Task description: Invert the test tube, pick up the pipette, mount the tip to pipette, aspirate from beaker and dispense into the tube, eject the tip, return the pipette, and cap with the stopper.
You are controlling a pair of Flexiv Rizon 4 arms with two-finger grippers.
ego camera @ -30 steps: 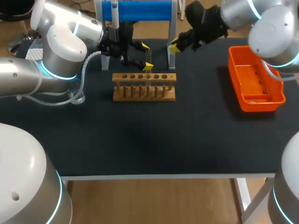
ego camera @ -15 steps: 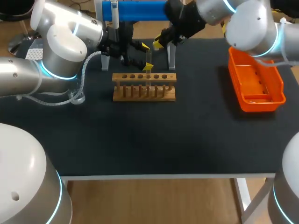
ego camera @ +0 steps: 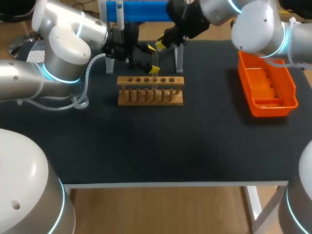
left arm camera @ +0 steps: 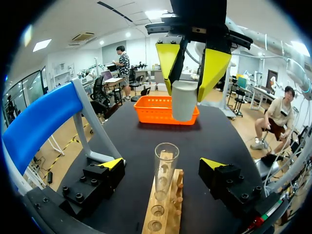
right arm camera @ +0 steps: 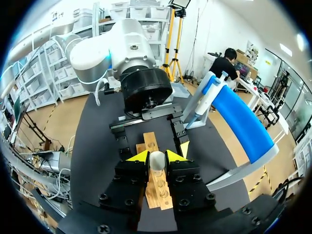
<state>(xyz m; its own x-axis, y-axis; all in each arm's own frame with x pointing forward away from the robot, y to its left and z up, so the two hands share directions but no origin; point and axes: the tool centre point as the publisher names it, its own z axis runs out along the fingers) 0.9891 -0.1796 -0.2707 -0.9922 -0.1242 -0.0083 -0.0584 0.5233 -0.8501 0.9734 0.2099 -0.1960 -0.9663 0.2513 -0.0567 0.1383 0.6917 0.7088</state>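
A clear test tube [left arm camera: 165,168] stands upright, mouth up, in the wooden rack [ego camera: 150,91]. My left gripper [ego camera: 153,59] is open, one finger on either side of the tube and neither touching it; in the left wrist view the left gripper [left arm camera: 163,165] straddles the tube. My right gripper [ego camera: 162,44] is shut on a pale stopper [left arm camera: 184,100] and hangs above the tube. In the right wrist view the stopper [right arm camera: 157,160] sits between the right gripper's [right arm camera: 157,156] yellow tips, over the rack [right arm camera: 155,187]. The blue-topped pipette [ego camera: 119,12] hangs on the blue stand [ego camera: 146,10].
An orange tray [ego camera: 267,83] lies at the table's right side. The stand's legs [ego camera: 179,58] rise just behind the rack, close to both grippers. The black tabletop [ego camera: 161,141] stretches in front of the rack.
My right arm has swung left with the stopper, from right of the stand leg to above the rack and tube. The left arm has kept still.
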